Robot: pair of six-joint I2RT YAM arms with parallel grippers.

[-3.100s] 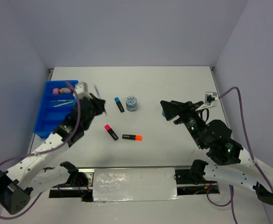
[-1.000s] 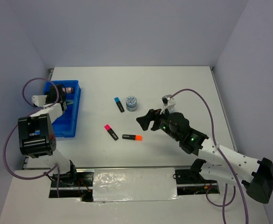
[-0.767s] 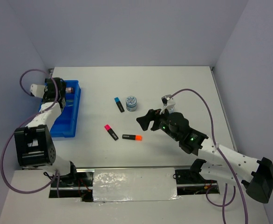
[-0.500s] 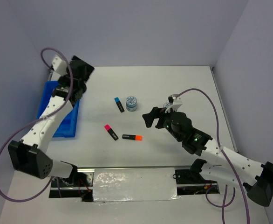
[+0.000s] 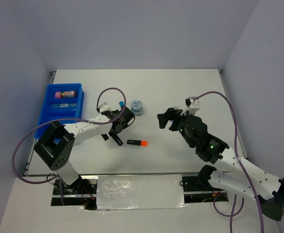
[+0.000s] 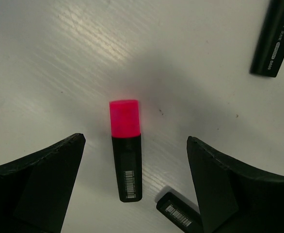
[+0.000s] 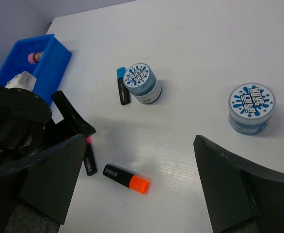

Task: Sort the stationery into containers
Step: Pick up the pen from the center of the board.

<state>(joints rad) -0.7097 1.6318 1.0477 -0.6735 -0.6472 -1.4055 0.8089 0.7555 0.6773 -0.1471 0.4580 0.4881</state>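
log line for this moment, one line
left jaws: open over pink highlighter | right jaws: open, empty | on table: orange highlighter, blue highlighter, two lidded jars

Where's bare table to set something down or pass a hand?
Free: the far strip of table behind the lidded jar and blue tray; the near strip between the orange highlighter and the table's near edge. Crowded: centre-left, where the open left claw straddles the pink highlighter beside the orange one.
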